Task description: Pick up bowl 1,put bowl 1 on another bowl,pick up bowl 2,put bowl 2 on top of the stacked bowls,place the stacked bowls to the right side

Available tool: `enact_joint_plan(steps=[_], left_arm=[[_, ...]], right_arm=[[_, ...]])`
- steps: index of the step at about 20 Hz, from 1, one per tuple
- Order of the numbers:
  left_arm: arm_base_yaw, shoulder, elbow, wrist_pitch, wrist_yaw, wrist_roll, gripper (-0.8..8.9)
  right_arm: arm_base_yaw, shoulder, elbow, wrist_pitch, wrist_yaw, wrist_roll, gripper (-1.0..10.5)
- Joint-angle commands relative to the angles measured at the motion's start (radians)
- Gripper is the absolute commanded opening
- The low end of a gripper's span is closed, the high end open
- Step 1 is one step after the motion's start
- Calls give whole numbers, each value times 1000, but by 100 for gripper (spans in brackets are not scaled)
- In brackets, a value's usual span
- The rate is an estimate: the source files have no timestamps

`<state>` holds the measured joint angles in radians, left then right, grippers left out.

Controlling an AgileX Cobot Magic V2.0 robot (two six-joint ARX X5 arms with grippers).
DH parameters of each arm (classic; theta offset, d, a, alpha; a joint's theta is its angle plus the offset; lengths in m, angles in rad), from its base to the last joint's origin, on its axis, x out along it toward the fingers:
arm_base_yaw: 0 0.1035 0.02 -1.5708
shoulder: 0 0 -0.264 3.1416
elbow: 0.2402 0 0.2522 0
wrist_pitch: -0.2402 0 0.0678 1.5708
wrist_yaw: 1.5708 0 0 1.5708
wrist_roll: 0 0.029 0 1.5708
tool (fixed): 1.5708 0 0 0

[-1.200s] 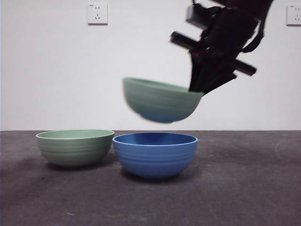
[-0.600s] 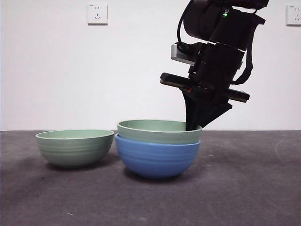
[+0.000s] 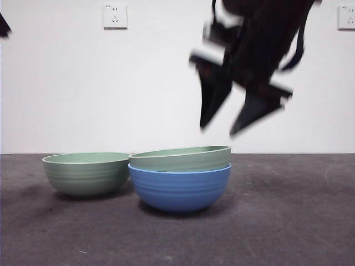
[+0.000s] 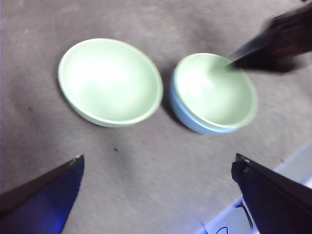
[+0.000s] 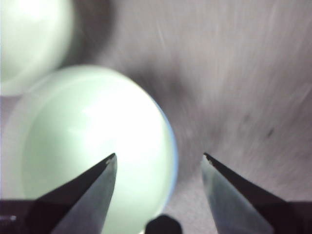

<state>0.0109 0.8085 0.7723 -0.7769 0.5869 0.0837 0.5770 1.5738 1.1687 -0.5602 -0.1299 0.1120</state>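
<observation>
Bowl 1 (image 3: 180, 158), pale green, sits nested in the blue bowl (image 3: 180, 189) at the table's middle, slightly tilted. My right gripper (image 3: 217, 132) hangs open just above its right rim, blurred and holding nothing. In the right wrist view that gripper (image 5: 159, 156) stands over the edge of bowl 1 (image 5: 87, 146), with bowl 2 (image 5: 29, 39) beyond. Bowl 2 (image 3: 87, 173), also pale green, stands alone to the left of the pair. My left gripper (image 4: 158, 158) is open and high over bowl 2 (image 4: 111, 82) and the nested bowl 1 (image 4: 214, 90).
The left arm shows only as a black tip (image 3: 3, 25) at the top left corner. Dark table (image 3: 294, 205) stretches bare to the right of the bowls. A white wall with two sockets (image 3: 115, 16) stands behind. A pale table edge (image 4: 292, 165) shows in the left wrist view.
The right gripper lowered bowl 1 into the blue bowl, opened and let go, then rose above it. The nested pair shifted slightly left.
</observation>
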Motion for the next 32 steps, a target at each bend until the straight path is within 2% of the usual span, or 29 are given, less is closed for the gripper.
enact_joint_plan(steps=[1, 7, 11, 13, 15, 21, 25, 27, 32], left_arm=[[-11, 80, 2, 82, -50, -39, 532], [-117, 358, 3, 357, -240, -146, 531], [-172, 565, 81, 393, -400, -163, 530], [-188, 658, 152, 384, -433, -163, 523], [-195, 714, 199, 370, -439, -163, 438], [-196, 805, 227, 325, -459, -163, 427], [-196, 805, 227, 329, -450, -164, 124], [-200, 805, 227, 330, -449, -164, 8], [-201, 804, 231, 336, -449, -167, -8]], right_arm=[[3, -127, -2, -11, 6, -8, 289], [0, -454, -2, -116, 37, -5, 288], [0, -593, -2, -196, 36, 11, 287], [0, -637, -2, -230, 36, 12, 285], [0, -657, -2, -259, 37, 13, 285], [0, -670, -2, -293, 36, 22, 285], [0, -669, -2, -294, 45, 21, 285], [0, -669, -2, -296, 68, 21, 285], [0, -669, -2, -306, 71, 21, 285]])
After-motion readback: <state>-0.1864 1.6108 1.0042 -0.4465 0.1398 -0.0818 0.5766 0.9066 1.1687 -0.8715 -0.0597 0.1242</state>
